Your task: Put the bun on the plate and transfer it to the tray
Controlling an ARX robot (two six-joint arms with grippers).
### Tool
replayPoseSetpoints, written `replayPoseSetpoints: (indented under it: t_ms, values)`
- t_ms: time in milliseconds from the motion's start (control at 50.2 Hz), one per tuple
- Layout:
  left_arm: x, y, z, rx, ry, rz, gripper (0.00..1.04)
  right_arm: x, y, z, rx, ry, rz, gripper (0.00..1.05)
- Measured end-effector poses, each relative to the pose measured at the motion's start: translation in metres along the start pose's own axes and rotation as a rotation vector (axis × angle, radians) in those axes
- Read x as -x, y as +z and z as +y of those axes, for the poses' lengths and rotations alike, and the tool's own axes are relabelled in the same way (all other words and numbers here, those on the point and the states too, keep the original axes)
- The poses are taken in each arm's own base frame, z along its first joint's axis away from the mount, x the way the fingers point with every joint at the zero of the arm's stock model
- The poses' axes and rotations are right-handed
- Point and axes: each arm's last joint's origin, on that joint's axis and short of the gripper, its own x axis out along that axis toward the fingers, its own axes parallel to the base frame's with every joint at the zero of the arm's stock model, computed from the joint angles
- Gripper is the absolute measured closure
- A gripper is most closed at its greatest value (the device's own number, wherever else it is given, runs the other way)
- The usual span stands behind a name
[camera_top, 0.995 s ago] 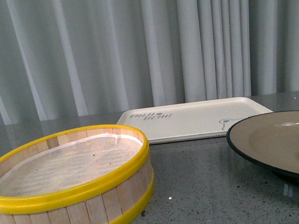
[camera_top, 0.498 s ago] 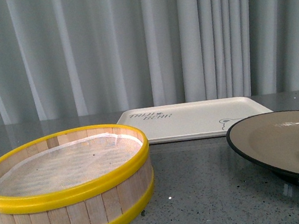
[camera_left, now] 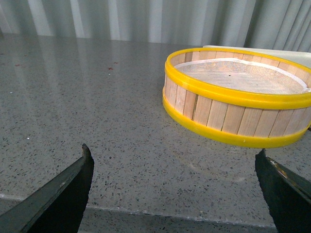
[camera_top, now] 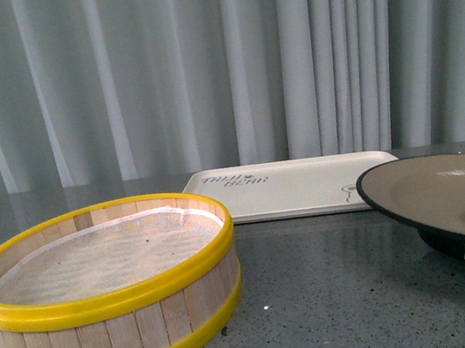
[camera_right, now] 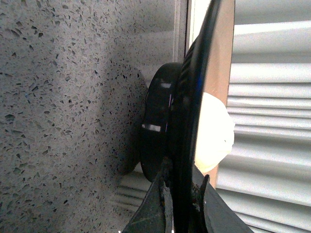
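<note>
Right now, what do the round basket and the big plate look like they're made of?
The basket looks like pale wooden slats, grain showing, with glossy yellow hoops, probably plastic. The plate seems to be glazed ceramic: matte beige inside, shiny black rim catching light.

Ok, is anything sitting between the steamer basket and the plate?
The white tray, set further back: the front view shows only that and bare grey tabletop between the steamer basket and the plate.
</note>
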Motion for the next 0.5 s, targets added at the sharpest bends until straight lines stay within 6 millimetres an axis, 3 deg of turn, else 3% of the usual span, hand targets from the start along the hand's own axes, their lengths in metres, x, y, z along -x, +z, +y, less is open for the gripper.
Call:
replayPoseSetpoints:
  t_ms: [498]
  values:
    - [0.000,0.000,0.000,0.000,0.000,0.000,0.07,0.012,0.006,-0.008,0.023,0.010,-0.017,1.02]
